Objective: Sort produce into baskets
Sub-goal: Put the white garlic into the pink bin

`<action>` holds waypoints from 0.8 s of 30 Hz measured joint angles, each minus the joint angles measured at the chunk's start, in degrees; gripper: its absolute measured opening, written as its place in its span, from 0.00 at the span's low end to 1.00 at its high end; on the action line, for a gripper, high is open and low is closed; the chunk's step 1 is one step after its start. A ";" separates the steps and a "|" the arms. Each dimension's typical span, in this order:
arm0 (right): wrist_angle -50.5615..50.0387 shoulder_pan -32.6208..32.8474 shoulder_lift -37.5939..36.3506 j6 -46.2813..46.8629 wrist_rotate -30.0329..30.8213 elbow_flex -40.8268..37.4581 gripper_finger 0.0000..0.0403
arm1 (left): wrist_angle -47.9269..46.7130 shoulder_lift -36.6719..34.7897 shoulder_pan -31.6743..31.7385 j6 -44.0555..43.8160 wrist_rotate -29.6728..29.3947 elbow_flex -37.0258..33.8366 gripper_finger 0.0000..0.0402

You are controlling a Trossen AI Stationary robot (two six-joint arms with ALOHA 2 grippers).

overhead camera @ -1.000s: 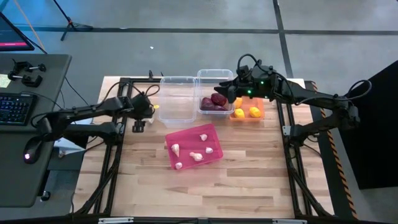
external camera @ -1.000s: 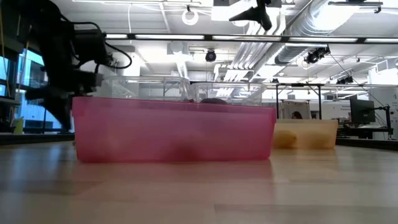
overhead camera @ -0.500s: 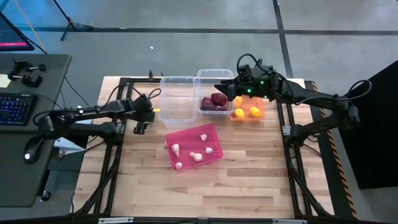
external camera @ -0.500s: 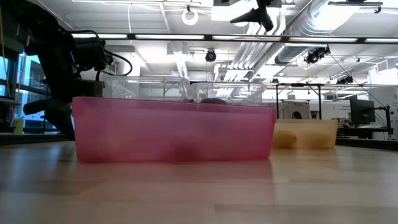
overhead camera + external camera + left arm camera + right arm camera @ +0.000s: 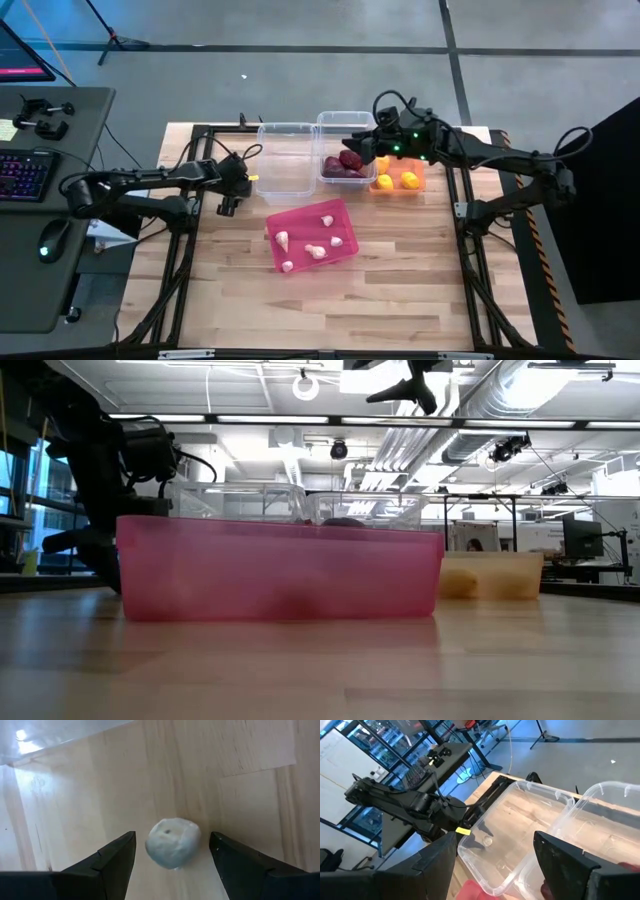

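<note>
While the left gripper (image 5: 172,851) hangs released over a stray garlic bulb (image 5: 173,842) on the table (image 5: 400,290), garlic already fills the pink bin (image 5: 311,236), onions the clear bin (image 5: 343,146), lemons the orange bin (image 5: 398,180); the right gripper (image 5: 358,143) hovers spread, empty.

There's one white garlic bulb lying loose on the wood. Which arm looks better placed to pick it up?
The left. Its gripper hangs open right over the garlic bulb, one finger either side. The right gripper is across the table, above the clear basket holding dark red produce.
</note>
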 joint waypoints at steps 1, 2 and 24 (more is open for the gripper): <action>-0.04 0.12 0.22 0.58 0.01 0.00 0.64 | 0.20 0.00 0.00 -0.10 -0.03 -0.03 0.60; 0.10 0.14 0.38 0.65 0.00 0.00 0.64 | 0.26 0.00 0.00 -0.17 -0.07 -0.07 0.59; 11.49 1.00 0.28 -8.65 -0.47 0.00 0.64 | -12.46 -0.39 6.51 -8.08 -38.07 19.36 0.18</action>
